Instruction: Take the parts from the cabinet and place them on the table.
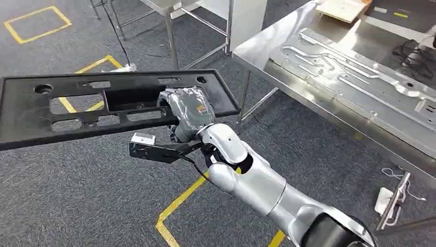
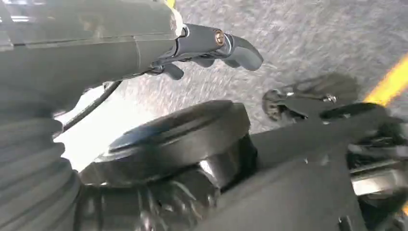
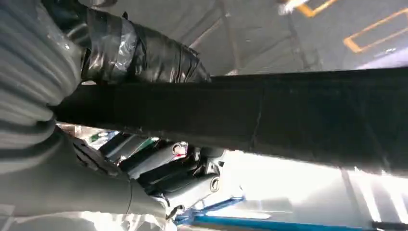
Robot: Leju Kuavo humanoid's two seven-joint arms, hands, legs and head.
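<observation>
- Right hand (image 1: 187,110) grips the black panel (image 1: 67,105), held level above the carpet, left of the steel table (image 1: 257,49).
- Left hand (image 2: 211,45) hangs, holding nothing.
- Judgement: swing slowly, keeping the long panel flat.

The right arm (image 1: 257,180) is all glossy silver shells, rounded segments with black joints between them and a big black ring down near the elbow. There's a bit of yellow floor tape peeking through at one joint seam. The right hand (image 1: 187,110) is wrapped in shiny grey tape with a small orange-ish label on the back. A black bracket (image 1: 154,150) sticks out sideways at the wrist with a little white box (image 1: 143,138) on its end and a thin black cable looping off it. The left hand (image 2: 211,45) has a grey ribbed cover, dark grey fingers (image 2: 243,50) and a brass-coloured screw at a knuckle.
</observation>
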